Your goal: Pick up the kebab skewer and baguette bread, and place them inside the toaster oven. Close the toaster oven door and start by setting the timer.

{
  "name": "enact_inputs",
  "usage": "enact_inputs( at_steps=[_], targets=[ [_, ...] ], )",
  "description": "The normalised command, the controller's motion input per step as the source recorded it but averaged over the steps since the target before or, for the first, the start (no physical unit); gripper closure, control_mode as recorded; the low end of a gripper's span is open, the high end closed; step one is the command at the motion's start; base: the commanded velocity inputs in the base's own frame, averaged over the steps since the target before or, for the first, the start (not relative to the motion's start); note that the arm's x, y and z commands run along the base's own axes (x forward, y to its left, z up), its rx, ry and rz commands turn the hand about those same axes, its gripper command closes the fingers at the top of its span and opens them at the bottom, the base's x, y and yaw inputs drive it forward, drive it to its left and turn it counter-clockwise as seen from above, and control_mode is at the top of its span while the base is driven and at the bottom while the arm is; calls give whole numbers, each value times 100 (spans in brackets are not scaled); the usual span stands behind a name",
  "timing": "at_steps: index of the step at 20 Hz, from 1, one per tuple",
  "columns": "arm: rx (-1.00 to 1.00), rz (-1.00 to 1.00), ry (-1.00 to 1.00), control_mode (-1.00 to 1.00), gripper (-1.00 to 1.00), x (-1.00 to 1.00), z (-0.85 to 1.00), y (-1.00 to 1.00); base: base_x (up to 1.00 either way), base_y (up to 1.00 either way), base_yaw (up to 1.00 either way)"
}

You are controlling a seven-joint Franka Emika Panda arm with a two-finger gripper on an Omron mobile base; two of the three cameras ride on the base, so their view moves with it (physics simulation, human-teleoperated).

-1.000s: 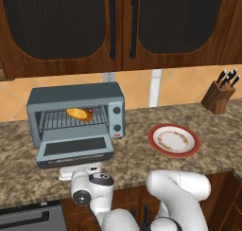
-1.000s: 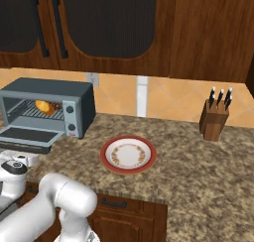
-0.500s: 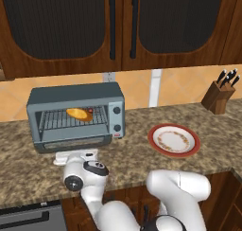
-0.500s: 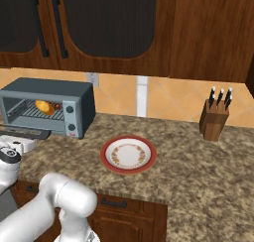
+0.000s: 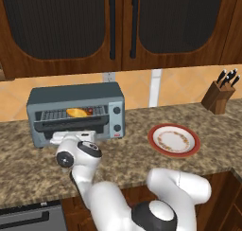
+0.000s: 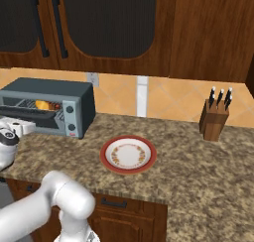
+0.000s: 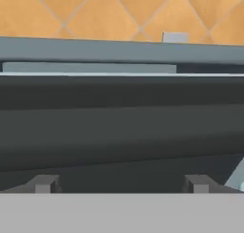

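Your tool sits released, fingers spread, right up against the half-raised toaster oven door, whose dark glass spans the hand view. From the left base view you see the baguette bread on the rack inside the toaster oven, above the door's edge.

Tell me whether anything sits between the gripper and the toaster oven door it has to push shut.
Nothing visible does. The open gripper is right up against the toaster oven door, whose dark underside spreads across the hand view. The door is partly raised, and the baguette bread lies on the rack inside the toaster oven, clear of the door.
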Motion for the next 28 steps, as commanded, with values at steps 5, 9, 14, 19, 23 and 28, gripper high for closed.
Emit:
enact_inputs(
  at_steps=[5,9,14,19,23,28],
  targets=[
    [0,-2,0,-100,-100,34,23,0,0,0,0],
    [0,0,0,-100,-100,34,8,0,0,0,0],
    [0,0,0,-100,-100,35,1,0,0,0,0],
    [0,0,0,-100,-100,35,0,0,0,0,0],
    [0,0,0,-100,-100,23,0,0,0,0,0],
    [0,0,0,-100,-100,-16,0,-6,0,0,0]
  ],
)
